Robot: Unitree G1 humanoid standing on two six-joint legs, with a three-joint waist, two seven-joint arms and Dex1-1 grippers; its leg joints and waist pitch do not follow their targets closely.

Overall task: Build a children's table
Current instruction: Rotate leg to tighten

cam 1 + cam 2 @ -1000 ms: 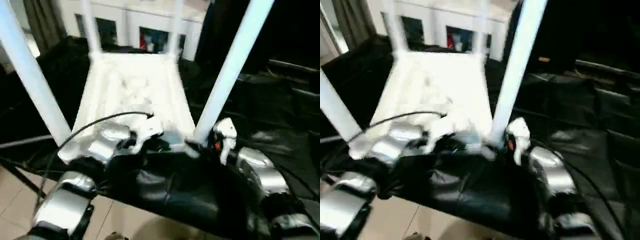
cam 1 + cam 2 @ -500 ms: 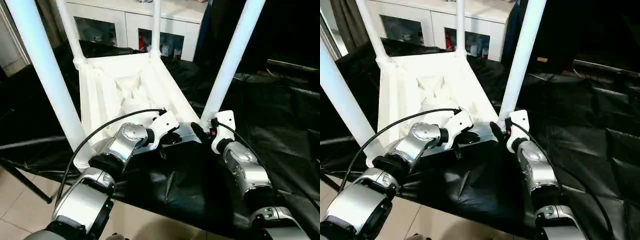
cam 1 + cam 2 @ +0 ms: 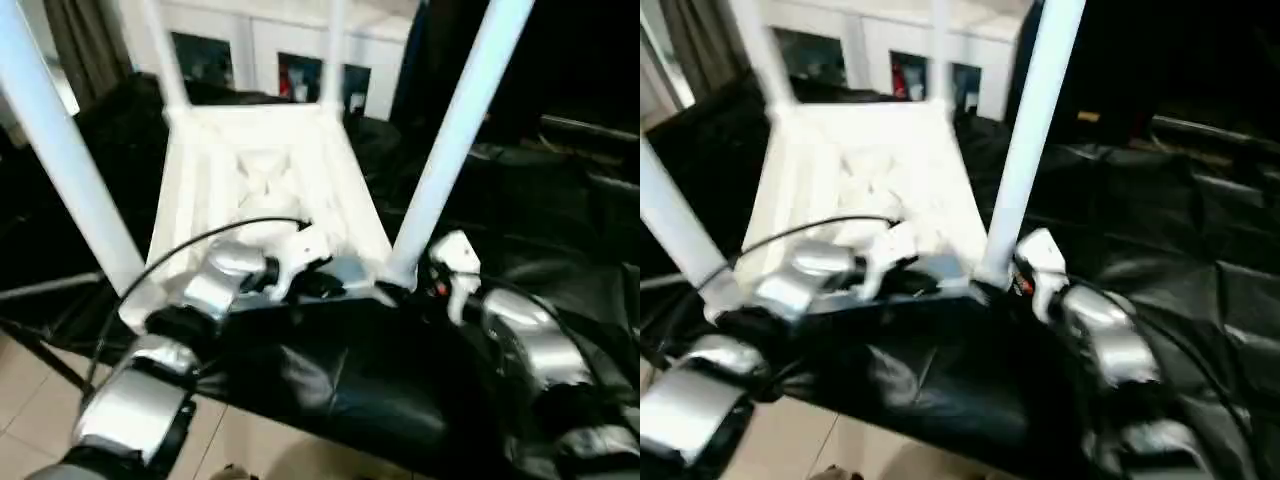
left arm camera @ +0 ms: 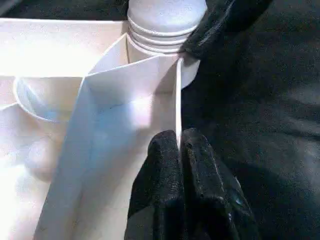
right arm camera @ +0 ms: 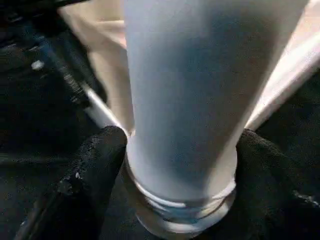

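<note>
Four white legs (image 3: 452, 135) rise from the upturned children's table (image 3: 265, 185), which lies on the black-covered worktop (image 3: 400, 380). No readable writing shows anywhere. At the table's near edge the left gripper (image 4: 180, 145) pinches a thin rib of the underside. To the right, the right gripper (image 5: 177, 150) straddles the near right leg's base, fingers (image 5: 97, 160) touching both sides. Half a second ago the table's far legs stood further left; both grippers have moved slightly since.
</note>
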